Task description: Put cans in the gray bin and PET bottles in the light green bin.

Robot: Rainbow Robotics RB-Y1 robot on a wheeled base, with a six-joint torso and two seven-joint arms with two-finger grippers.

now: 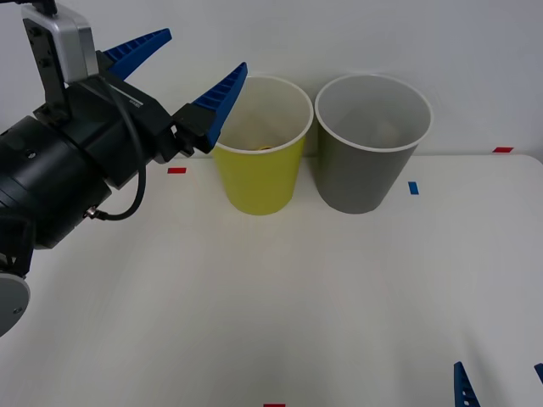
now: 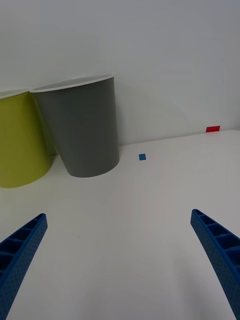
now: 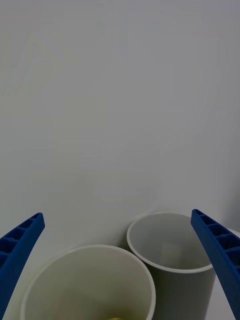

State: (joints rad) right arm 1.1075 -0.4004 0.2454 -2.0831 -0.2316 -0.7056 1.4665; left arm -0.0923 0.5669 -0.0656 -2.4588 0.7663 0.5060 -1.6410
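Nearest, the right hand (image 1: 499, 383) waits low over the white surface (image 1: 297, 305), fingers spread wide and holding nothing. Higher up, the left hand (image 1: 182, 72) hangs just beside the rim of the light green bin (image 1: 259, 182), also wide open and empty. A bit of yellow deep inside this bin is probably the PET bottle (image 3: 117, 316), so it lies below this hand. If the hand sinks or swings right, a finger may knock this bin against the gray bin (image 1: 365, 174) just beside it.
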